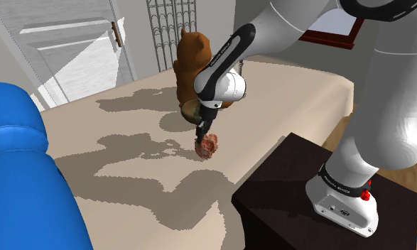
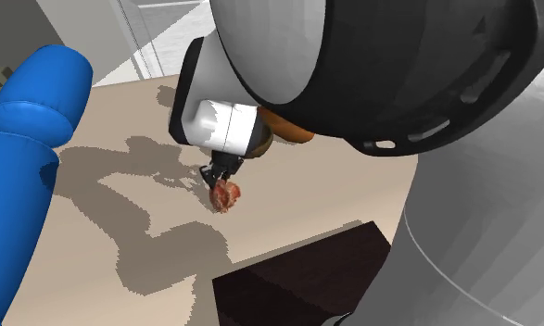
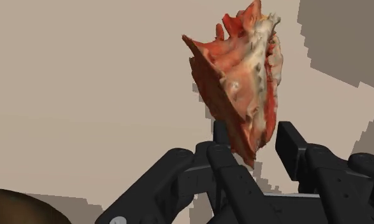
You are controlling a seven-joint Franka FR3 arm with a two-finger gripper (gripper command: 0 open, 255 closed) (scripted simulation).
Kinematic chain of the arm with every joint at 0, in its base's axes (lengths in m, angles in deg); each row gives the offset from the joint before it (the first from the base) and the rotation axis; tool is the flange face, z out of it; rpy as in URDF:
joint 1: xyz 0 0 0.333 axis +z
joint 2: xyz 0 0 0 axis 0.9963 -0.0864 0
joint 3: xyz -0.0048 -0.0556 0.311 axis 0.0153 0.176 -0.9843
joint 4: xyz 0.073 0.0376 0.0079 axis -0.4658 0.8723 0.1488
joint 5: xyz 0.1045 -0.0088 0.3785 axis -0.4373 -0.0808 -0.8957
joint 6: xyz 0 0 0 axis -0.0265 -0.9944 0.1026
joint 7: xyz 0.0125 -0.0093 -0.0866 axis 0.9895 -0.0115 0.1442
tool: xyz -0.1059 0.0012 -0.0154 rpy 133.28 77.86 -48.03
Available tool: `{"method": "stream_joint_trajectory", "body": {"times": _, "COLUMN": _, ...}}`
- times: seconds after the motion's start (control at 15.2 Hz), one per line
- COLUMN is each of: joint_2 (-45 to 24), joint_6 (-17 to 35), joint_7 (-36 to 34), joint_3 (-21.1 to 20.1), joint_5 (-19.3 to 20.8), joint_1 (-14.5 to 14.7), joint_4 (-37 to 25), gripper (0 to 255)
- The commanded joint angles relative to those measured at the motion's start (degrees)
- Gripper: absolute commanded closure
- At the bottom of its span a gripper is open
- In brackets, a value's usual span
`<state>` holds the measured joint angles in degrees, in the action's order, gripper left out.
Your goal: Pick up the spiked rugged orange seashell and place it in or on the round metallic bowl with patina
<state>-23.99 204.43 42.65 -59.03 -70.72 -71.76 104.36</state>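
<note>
The spiked orange and cream seashell (image 1: pixel 207 145) (image 2: pixel 227 195) (image 3: pixel 243 76) hangs just above the beige surface (image 1: pixel 114 192). My gripper (image 1: pixel 200 133) (image 2: pixel 217 177) (image 3: pixel 252 135) points down and is shut on the shell's narrow end. In the wrist view the shell sticks out beyond the two black fingers (image 3: pixel 221 136) that clasp its tip. The round dull olive bowl (image 1: pixel 190 109) sits just behind the gripper, at the foot of a teddy bear, and is partly hidden by the white hand. A brown rounded shape (image 3: pixel 13 207) shows beside the gripper.
A brown teddy bear (image 1: pixel 192 51) sits right behind the bowl. A large blue cushion (image 1: pixel 18 163) (image 2: pixel 19 167) takes up the shoulder view's left. The dark stand (image 1: pixel 306 192) is at the lower right. A white door (image 1: pixel 72 50) stands beyond the surface.
</note>
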Motion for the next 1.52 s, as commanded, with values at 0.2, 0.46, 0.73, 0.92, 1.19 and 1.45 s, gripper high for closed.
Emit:
{"method": "stream_joint_trajectory", "body": {"times": 0.2, "joint_2": 3.5, "joint_6": -2.9, "joint_7": -2.9, "joint_3": 0.8, "joint_5": 2.7, "joint_1": 0.4, "joint_4": 0.3, "gripper": 255}}
{"method": "stream_joint_trajectory", "body": {"times": 0.46, "joint_2": 6.2, "joint_6": -5.3, "joint_7": -5.1, "joint_3": 1.3, "joint_5": 4.7, "joint_1": 0.5, "joint_4": 0.3, "gripper": 255}}
{"method": "stream_joint_trajectory", "body": {"times": 0.73, "joint_2": 8.8, "joint_6": -7.8, "joint_7": -7.2, "joint_3": 1.7, "joint_5": 6.6, "joint_1": 0.5, "joint_4": 0.0, "gripper": 255}}
{"method": "stream_joint_trajectory", "body": {"times": 0.92, "joint_2": 9.3, "joint_6": -8.3, "joint_7": -7.6, "joint_3": 1.7, "joint_5": 6.9, "joint_1": 0.5, "joint_4": -0.1, "gripper": 255}}
{"method": "stream_joint_trajectory", "body": {"times": 1.19, "joint_2": 11.8, "joint_6": -3.5, "joint_7": -19.6, "joint_3": 1.4, "joint_5": 7.0, "joint_1": 1.8, "joint_4": 6.8, "gripper": 0}}
{"method": "stream_joint_trajectory", "body": {"times": 1.45, "joint_2": 14.7, "joint_6": 2.2, "joint_7": -37.6, "joint_3": -0.2, "joint_5": 7.3, "joint_1": 3.8, "joint_4": 15.0, "gripper": 0}}
